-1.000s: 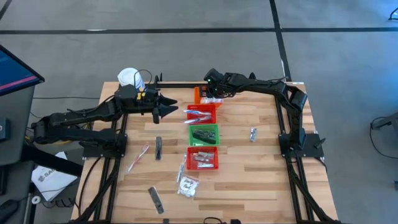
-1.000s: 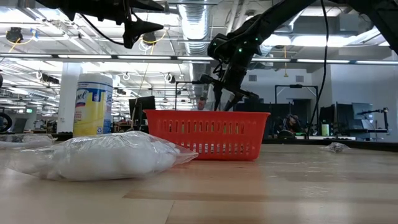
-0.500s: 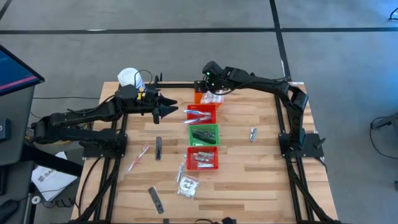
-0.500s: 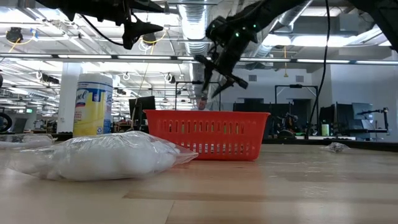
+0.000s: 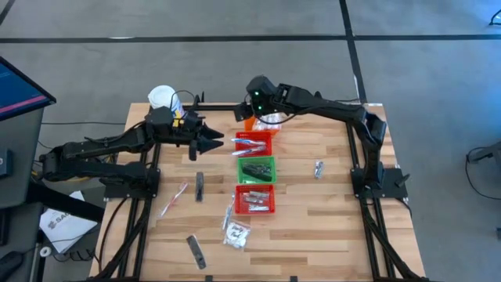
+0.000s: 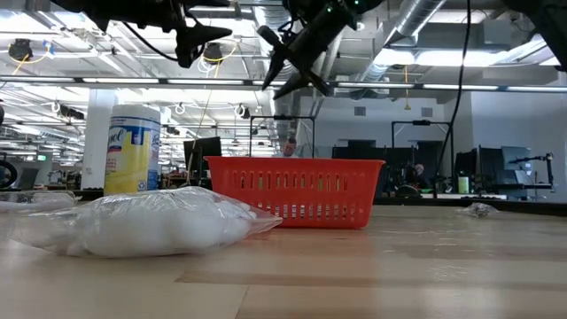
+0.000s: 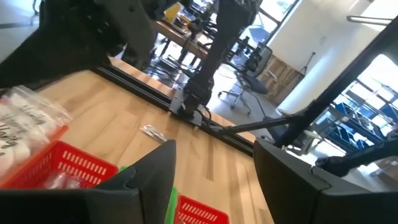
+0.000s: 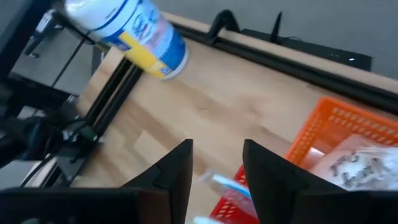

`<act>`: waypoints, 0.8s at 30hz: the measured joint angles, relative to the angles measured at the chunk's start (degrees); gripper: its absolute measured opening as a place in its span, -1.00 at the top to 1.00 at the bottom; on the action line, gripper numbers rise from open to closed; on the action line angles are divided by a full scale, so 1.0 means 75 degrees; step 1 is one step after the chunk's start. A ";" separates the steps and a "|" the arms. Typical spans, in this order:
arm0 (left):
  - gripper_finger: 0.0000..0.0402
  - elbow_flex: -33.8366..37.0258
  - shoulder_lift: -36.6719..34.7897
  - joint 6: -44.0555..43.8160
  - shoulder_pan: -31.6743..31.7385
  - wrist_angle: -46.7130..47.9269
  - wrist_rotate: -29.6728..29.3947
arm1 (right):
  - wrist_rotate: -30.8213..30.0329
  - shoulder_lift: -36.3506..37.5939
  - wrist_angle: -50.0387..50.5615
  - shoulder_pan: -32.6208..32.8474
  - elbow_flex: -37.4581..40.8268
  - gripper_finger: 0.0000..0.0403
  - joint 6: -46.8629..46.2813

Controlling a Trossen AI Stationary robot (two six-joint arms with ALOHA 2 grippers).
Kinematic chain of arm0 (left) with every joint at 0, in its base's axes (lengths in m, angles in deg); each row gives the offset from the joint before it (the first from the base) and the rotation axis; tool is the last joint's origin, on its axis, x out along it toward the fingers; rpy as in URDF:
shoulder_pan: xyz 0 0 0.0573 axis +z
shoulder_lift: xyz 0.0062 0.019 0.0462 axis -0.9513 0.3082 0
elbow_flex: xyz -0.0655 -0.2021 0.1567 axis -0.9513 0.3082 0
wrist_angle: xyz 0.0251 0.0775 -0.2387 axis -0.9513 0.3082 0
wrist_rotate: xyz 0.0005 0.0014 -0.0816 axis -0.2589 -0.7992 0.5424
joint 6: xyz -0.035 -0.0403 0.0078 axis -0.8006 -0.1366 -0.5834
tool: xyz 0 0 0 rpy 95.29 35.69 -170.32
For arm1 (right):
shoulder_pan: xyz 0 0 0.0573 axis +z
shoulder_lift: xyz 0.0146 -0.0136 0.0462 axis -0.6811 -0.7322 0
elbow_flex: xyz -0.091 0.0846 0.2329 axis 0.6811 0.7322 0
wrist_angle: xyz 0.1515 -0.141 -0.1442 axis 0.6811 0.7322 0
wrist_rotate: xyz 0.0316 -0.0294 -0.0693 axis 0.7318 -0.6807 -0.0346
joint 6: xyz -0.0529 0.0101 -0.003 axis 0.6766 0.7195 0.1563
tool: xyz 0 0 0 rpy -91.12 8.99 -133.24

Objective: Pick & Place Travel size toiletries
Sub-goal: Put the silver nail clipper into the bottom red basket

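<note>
Loose travel size toiletries lie flat on the wooden table: a toothbrush (image 5: pixel 174 198), dark strips (image 5: pixel 199 186) (image 5: pixel 196 251), clear sachets (image 5: pixel 235 233) and a silvery tube (image 5: pixel 318 168). Four mesh baskets stand in a row: orange (image 5: pixel 249 121), red (image 5: pixel 254 144), green (image 5: pixel 257 168), red (image 5: pixel 255 199). A sachet (image 8: pixel 354 163) lies in the orange basket. My right gripper (image 5: pixel 239 115) (image 8: pixel 217 168) hangs open and empty high above the orange basket's left side. My left gripper (image 5: pixel 217 141) (image 7: pixel 214 180) hovers open, left of the far red basket.
A large white jar with a yellow label (image 5: pixel 163 98) stands at the table's far left corner. In the low view a sachet (image 6: pixel 133 221) lies near the camera, in front of the near red basket (image 6: pixel 297 190). Bare wood lies right of the baskets.
My right gripper has risen well clear of the orange basket, gone toward the table's left edge and rolled about. The sachet stays in the basket. My left gripper has turned slightly in place.
</note>
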 joint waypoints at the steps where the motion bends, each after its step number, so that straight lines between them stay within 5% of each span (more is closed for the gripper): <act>1: -0.04 0.0000 0.0000 -0.0001 -0.0015 0.0001 0.0048 | 0.0025 0.0000 0.0007 0.0069 -0.0019 0.34 0.0000; 14: -0.04 0.0000 0.0000 -0.0260 -0.0279 0.0035 0.0083 | 0.0445 -0.0004 0.1168 0.0770 -0.0027 0.37 0.0724; 24: -0.04 -0.0009 0.0182 -0.1266 -0.0361 0.0062 -0.0773 | 0.1102 0.0228 0.2361 0.0968 -0.0042 0.37 0.3047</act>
